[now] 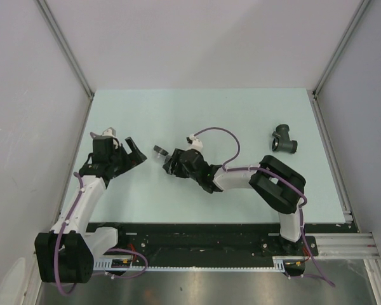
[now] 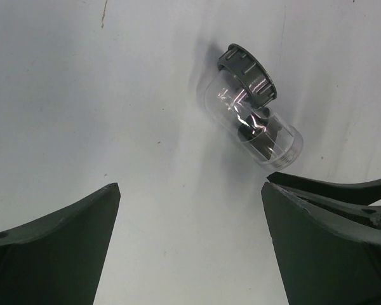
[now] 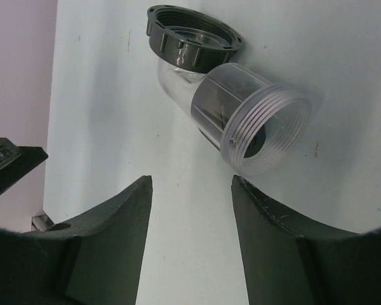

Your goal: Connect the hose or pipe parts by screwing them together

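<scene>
- elbow connector (image 1: 158,150) lies on the table (image 1: 209,108), a bit left of mid-width, midway between near and far edges
- ring nut (image 3: 190,38) sits on the connector's end turned away from the right gripper (image 1: 169,162)
- left gripper (image 1: 132,150) just left of connector, apart from it
- right gripper just right of connector, on its near side, apart from it
- T-shaped fitting (image 1: 284,141) lies toward right edge, well apart from connector

Two robot arms wearing white shells over black joint housings, purple cables trailing along the left arm (image 1: 82,197) and looping above the right arm (image 1: 232,181), matte dark wedge-shaped fingers (image 3: 108,248) showing scuffed edges
</scene>
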You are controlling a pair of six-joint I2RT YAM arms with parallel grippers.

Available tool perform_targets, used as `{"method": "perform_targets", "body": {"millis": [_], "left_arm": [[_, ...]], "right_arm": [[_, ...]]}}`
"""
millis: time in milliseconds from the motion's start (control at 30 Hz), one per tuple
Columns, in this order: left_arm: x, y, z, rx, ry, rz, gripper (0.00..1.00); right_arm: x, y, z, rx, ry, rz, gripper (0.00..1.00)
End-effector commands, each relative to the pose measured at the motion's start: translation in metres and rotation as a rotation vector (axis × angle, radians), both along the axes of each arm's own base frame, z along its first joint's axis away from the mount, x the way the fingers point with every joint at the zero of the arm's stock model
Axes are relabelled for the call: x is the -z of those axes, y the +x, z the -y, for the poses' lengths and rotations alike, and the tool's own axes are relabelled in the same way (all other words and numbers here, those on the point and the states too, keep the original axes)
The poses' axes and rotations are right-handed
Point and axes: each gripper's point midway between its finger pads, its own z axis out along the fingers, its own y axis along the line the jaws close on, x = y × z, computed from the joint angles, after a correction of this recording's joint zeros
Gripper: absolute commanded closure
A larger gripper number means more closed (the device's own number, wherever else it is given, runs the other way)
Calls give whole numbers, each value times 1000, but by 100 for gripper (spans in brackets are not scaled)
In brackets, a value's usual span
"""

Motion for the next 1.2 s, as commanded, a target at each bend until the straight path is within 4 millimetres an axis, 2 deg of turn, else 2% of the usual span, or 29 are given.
{"method": "perform_targets", "body": {"millis": [0,233,600,767,1033,1167], "left_arm": [[-7,3,2,36,-2,23,2],[-6,2,4,51,-5,19,2],[-5,2,7,74,-7,18,1],[-4,3,9,87,-18,11,1],[-1,6,15,103,-50,-9,2],[-2,8,20,114,-72,-5,2]], "right_arm": [[-9,17,1,29,-10,56,41],[-5,28,7,37,-8,51,42],[-29,31,12,-54,-86,188,40],[-18,43,13,-89,-58,183,41],[-18,54,6,-153,-6,247,44],[-12,64,11,-130,13,226,46]]}}
